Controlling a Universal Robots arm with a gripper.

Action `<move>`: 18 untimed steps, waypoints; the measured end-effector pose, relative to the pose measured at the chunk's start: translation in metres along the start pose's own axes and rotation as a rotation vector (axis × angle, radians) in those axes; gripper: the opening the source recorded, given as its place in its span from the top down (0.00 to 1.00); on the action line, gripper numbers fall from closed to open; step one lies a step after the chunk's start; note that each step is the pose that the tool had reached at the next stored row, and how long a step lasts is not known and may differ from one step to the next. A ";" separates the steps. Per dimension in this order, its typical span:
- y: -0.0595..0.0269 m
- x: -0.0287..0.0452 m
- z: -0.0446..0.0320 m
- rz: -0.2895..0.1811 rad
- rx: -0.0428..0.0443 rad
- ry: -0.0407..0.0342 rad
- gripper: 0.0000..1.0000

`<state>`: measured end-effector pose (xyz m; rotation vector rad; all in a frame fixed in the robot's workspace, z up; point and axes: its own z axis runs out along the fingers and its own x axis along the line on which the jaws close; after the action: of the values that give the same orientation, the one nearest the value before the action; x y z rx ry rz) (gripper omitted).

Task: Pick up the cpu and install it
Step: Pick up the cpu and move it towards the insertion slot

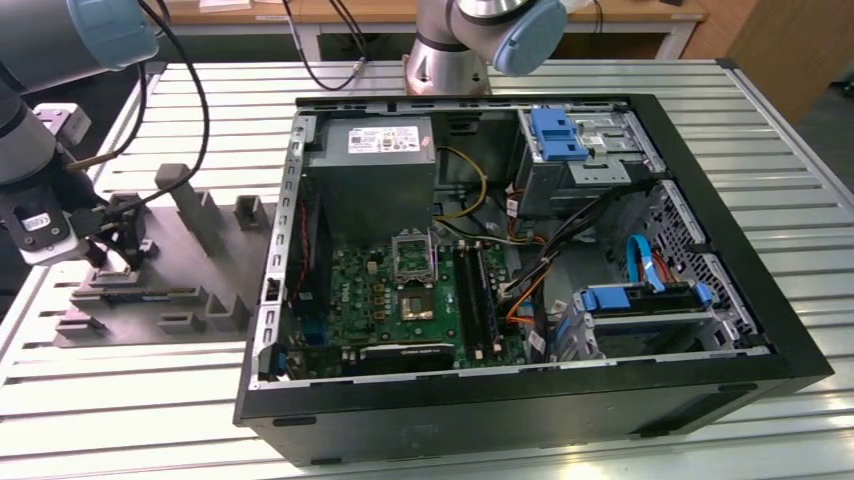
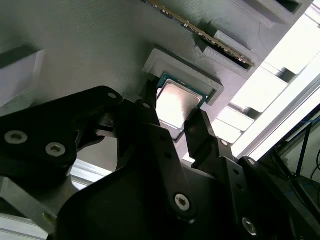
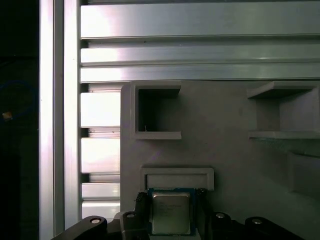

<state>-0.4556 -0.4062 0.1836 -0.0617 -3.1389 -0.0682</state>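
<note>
Open PC case (image 1: 534, 400) lies on its side on a slatted metal worktop (image 1: 134, 420). Its green motherboard (image 1: 374, 300) faces up, so parts can go in from above. Beside it, at the exterior view's left, a grey moulded tray (image 1: 174, 290) w/ upright posts keeps loose parts in fixed spots. The robot arm (image 1: 27, 130) reaches down over that tray, well apart from the case.

The cpu (image 3: 171, 212), a small square chip w/ pale metal top, lies flat in a shallow pocket of the tray. One edge butts against a raised lip (image 3: 177, 177), prob. so it sits square and can't slide.

In both wrist views the black end effector (image 2: 175, 129) is down around the chip, one finger (image 2: 150, 117) along each of two opposite edges. The chip fills the gap btwn them, so it reads as closed on the cpu, gripping by the sides and leaving the metal top bare. Firm contact is a judgement, not plainly seen. Chip looks level w/ the pocket, not lifted.

In the exterior view a silver socket frame (image 1: 414, 250) on the board stands hinged up, i.e. open to take a chip. In the second wrist view a thin circuit strip (image 2: 200, 30) stands on edge in a tray slot, clear of the end effector.

Work stands at the grasp; install not begun.
</note>
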 end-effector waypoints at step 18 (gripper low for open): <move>0.0007 0.0000 -0.0147 0.000 0.0001 -0.0001 0.53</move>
<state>-0.4556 -0.4061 0.1983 -0.0617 -3.1390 -0.0681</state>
